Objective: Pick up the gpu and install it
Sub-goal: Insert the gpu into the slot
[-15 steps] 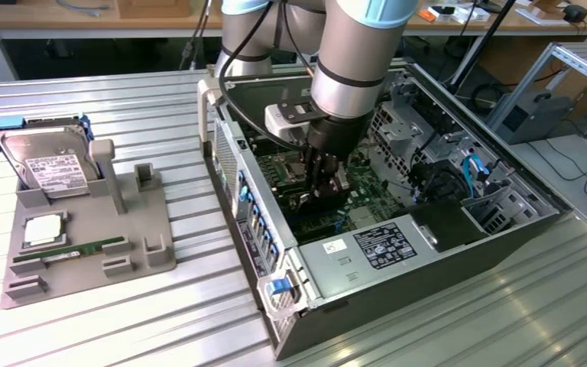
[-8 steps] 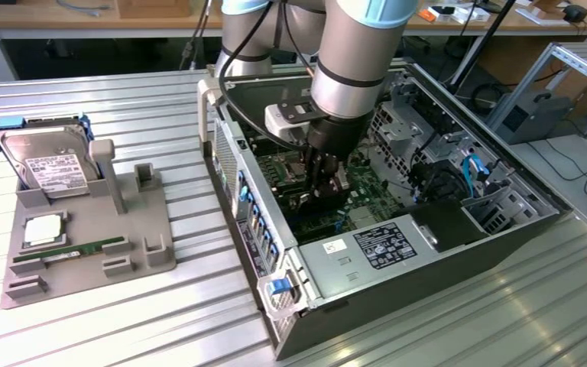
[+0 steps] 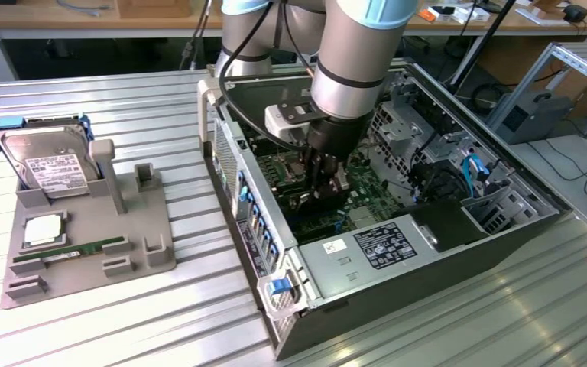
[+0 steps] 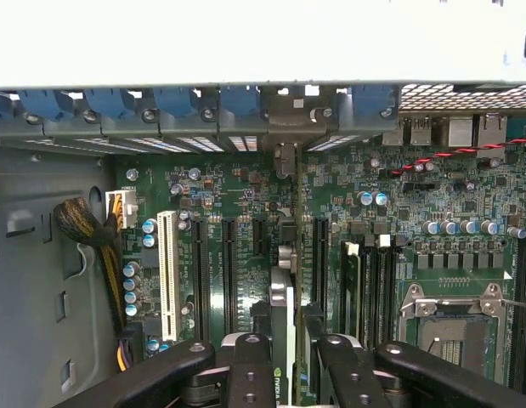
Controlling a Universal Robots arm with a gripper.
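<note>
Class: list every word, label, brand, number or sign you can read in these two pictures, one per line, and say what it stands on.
None can be read for certain.
White label on the hard drive: print too small.
Black label on the case's power supply: too small.
White sticker beside it: too small.
Green logo on the gpu in the hand: blurred, unreadable.
Motherboard markings: too small.

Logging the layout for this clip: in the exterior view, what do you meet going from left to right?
Hard drive upright in the grey fixture tray → open computer case with the gripper holding the gpu inside → power supply label → grey unit.
</note>
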